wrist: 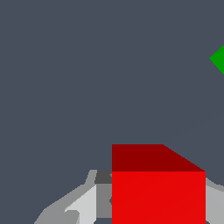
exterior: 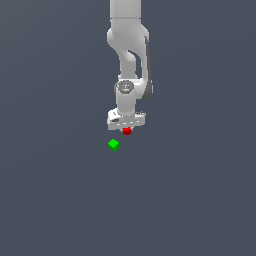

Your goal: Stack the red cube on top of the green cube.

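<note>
Gripping the red cube point(exterior: 127, 131) tight between closed fingers, the gripper point(exterior: 126, 127) is down at it on the floor, off to the side of the nearby green cube point(exterior: 113, 145).

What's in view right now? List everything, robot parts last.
red cube: 1, red, right under the gripper, between its fingers; fills the near part of the wrist view.
green cube: 1, bright green, on the floor, apart from the red cube, below it and toward the exterior view's left; only a corner shows at the wrist view's edge.
floor: 1, plain dark grey-blue, under everything.
arm: 1, white, coming down from the exterior view's top.
gripper: 1, white, at the red cube; whether it is clamped is unclear.
</note>
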`<state>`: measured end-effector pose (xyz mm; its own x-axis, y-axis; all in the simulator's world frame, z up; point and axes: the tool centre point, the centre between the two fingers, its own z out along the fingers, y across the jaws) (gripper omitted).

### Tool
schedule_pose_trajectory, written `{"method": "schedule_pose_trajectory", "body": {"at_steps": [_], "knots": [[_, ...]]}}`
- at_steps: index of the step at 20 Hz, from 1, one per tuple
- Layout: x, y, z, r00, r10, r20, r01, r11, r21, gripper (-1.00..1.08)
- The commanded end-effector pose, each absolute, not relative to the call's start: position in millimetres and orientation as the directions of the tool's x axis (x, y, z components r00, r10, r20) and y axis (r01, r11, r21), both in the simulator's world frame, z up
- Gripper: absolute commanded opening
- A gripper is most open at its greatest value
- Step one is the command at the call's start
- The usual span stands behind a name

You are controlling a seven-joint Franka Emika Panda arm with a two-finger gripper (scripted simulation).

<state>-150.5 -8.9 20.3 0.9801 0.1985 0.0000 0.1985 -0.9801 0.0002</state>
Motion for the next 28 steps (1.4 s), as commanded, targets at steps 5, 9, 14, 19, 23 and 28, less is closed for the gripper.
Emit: {"method": "schedule_pose_trajectory", "body": {"at_steps": [5,9,14,19,23,28], "knots": [[-150,-9,20,0.98,0.198,0.0,0.198,-0.98,0.0,-1.0],[-151,-9,26,0.98,0.198,0.0,0.198,-0.98,0.0,-1.0],[-151,-9,43,0.98,0.198,0.0,0.198,-0.98,0.0,-1.0],[-151,-9,72,0.98,0.199,0.0,0.199,-0.98,0.0,-1.0],[-151,-9,95,0.98,0.199,0.0,0.199,-0.98,0.0,-1.0],[-151,-9,114,0.98,0.199,0.0,0.199,-0.98,0.0,-1.0]]}}
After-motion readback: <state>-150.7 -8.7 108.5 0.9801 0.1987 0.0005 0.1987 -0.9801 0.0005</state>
